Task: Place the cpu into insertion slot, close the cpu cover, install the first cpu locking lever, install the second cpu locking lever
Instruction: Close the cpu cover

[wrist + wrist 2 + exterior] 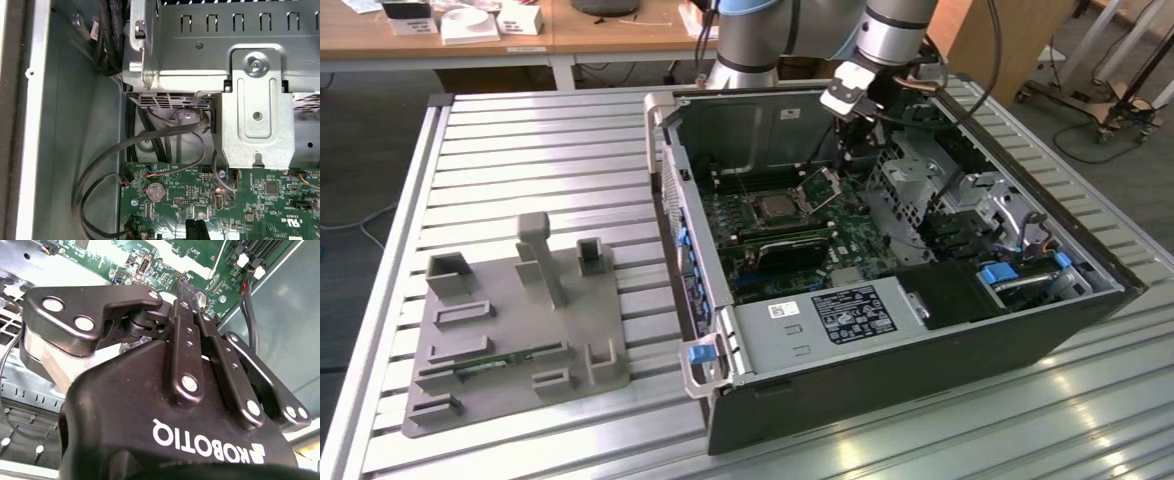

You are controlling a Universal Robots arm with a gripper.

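Closed gripper hangs between the case walls, near the raised cpu cover.

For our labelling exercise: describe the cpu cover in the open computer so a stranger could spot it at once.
Start at the open computer case on the slatted table, then its green motherboard. Beside the square insertion slot, near the gripper, the cpu cover is the thin silver frame tilted up, unlike the flat parts around it.

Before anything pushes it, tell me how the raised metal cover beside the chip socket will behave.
The cover stands tilted up beside the socket, so it will probably swing on its hinge rather than slide. It is a thin metal frame, likely light and stiff, though it could bend if forced.
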